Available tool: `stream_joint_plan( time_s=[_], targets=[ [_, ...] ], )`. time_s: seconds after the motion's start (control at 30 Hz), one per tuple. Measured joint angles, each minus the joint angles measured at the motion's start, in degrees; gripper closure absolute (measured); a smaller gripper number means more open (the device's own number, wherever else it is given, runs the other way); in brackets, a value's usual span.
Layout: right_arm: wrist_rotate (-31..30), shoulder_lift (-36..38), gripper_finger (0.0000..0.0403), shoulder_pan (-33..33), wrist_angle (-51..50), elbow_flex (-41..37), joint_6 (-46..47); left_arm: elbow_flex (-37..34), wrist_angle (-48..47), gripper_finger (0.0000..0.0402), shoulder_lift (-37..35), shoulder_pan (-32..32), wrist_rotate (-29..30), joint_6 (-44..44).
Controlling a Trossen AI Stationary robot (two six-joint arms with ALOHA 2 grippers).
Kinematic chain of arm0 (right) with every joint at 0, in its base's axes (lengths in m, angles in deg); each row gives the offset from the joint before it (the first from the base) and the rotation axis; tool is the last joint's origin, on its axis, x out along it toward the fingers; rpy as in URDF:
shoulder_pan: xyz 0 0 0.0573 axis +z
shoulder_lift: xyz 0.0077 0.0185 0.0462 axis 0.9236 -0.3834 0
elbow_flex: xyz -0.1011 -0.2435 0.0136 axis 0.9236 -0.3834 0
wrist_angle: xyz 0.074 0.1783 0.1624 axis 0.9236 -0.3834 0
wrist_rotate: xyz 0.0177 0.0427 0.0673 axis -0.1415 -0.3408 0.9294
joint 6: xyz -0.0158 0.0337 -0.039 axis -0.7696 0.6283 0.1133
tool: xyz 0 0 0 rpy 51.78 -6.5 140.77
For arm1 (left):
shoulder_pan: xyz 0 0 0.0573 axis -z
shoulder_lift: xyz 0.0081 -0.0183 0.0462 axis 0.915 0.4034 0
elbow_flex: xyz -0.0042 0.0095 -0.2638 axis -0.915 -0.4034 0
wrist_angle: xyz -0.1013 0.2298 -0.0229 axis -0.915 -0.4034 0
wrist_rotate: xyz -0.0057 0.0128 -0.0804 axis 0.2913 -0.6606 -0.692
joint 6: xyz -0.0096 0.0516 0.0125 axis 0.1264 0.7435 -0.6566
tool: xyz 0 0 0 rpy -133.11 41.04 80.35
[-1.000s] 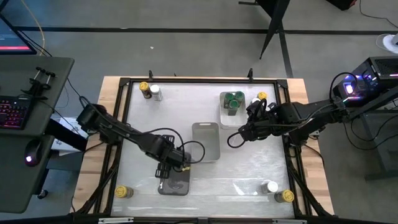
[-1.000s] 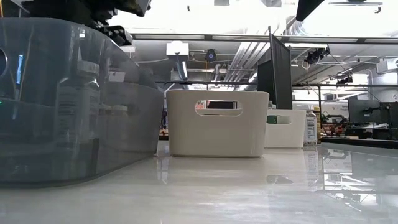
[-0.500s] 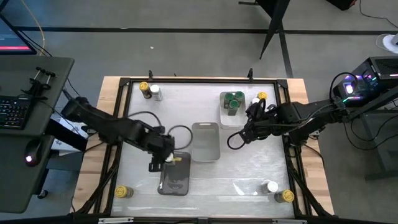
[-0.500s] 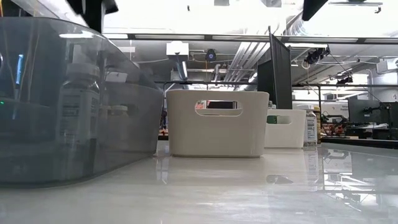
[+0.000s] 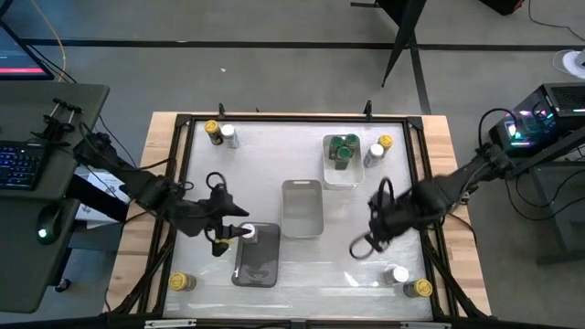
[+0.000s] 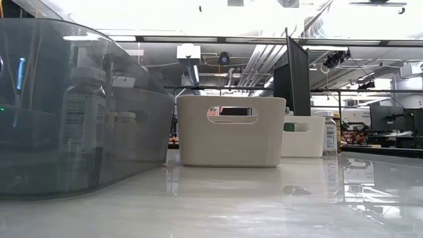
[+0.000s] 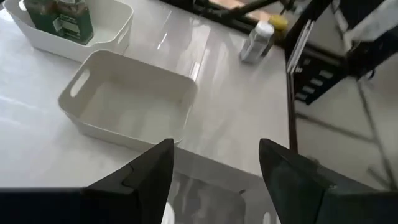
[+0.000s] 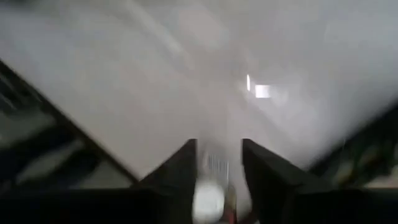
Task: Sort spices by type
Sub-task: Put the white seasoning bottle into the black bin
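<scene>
A white-lidded spice jar point(image 5: 247, 232) stands upright on its base in the far end of the grey tray point(image 5: 258, 270); through the tray's wall point(image 6: 132, 119) the jar point(image 6: 82, 125) shows too. My left gripper point(image 5: 227, 236) hangs open just left of that tray, above the table; in its wrist view its fingers point(image 7: 214, 180) stand wide apart with nothing between them. My right gripper point(image 5: 377, 227) points down over bare table at the right, above and short of the near-right jars point(image 5: 396, 274); its fingers point(image 8: 219, 168) show a gap.
An empty white tray point(image 5: 303, 207) sits mid-table. Behind it a second white tray point(image 5: 340, 174) holds green-lidded jars point(image 5: 343, 148). Jar pairs stand far left point(image 5: 219, 133), far right point(image 5: 377, 150) and near right point(image 5: 422, 288); one yellow-lidded jar point(image 5: 178, 281) is near left.
My left gripper has risen from over the grey tray, tipping up, still open; the white-lidded jar stays upright in the tray. My right gripper has swung from the far-right jars toward the near edge.
</scene>
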State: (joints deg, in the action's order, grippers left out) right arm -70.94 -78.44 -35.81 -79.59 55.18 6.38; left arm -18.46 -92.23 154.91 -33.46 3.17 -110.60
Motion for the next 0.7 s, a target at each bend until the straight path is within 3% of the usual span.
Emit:
stream_joint_plan(
  time_s=[0.17,0.3,0.5,0.7],
  targets=[
    [11.0,0.0,0.0156,7.4,8.6,-10.6,9.4,-3.2,3.1,0.0179,-2.0,0.5,1.6,-1.7],
    [16.0,-0.1,0.0098,10.0,15.6,-17.4,16.1,-3.4,4.6,0.0179,-2.7,-0.1,1.9,-0.9],
    [16.0,-0.1,0.0076,12.3,18.6,-19.7,24.6,-3.4,5.3,0.0179,-3.8,-1.1,1.9,0.9],
    [16.0,0.0,0.0077,14.2,20.9,-19.6,25.8,-3.4,5.3,0.0179,-4.4,-1.3,1.9,1.5]
  ],
)
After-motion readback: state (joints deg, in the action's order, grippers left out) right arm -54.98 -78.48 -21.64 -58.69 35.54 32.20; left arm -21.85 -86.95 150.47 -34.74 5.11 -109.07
